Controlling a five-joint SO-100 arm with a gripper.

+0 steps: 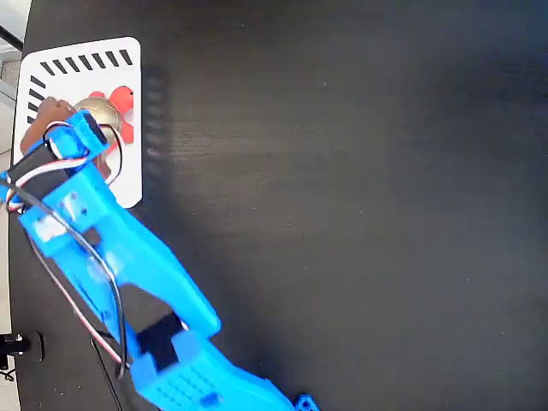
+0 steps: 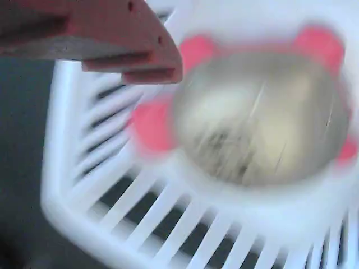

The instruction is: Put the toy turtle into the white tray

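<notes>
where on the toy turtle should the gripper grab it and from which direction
Probably across the gold domed shell, coming straight down from above. The toy turtle lies flat in the white tray, shell up, and the shell is its widest, highest part. The red legs stick out low at the sides and look too thin to pinch. The wrist view is blurred, so finer detail cannot be judged.

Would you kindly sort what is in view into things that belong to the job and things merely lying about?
Job: toy turtle, lying on the white tray; blue arm's end effector over it.
Lying about: only the black table; nothing loose visible.
</notes>
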